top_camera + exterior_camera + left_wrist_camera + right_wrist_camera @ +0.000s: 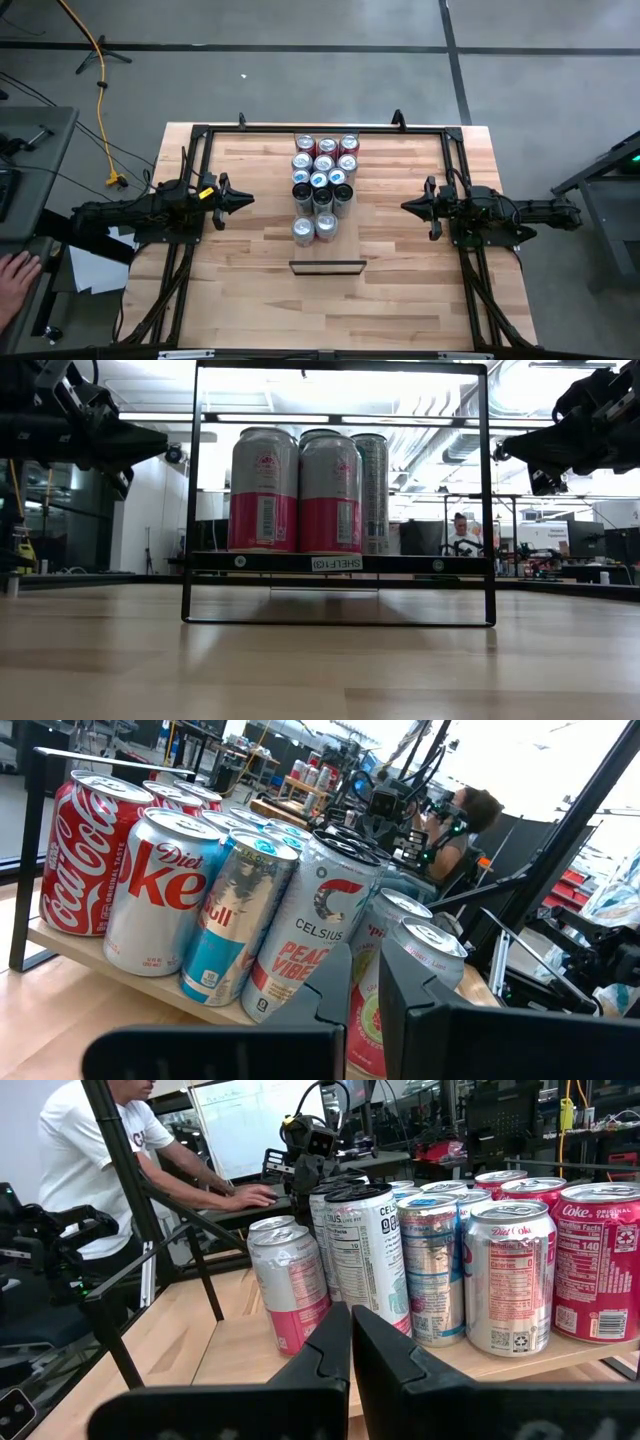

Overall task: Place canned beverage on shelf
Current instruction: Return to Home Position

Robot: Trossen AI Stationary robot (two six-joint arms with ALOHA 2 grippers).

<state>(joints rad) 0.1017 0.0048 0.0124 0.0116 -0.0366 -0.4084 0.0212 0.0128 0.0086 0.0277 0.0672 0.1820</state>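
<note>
The counter (250, 290) bears the shelf (345, 248), with the pink-white soda cans (314, 229) standing at the end of its rows. The left gripper (246, 199) and right gripper (408, 207) flank it, jaws empty, right closed and left nearly so. Homing should pull straight outward, away from the cans.

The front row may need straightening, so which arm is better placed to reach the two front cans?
Left, probably. The left gripper sits nearer the two front cans, which stand toward its side of the shelf; the right gripper is farther off, past the row's empty end.
</note>
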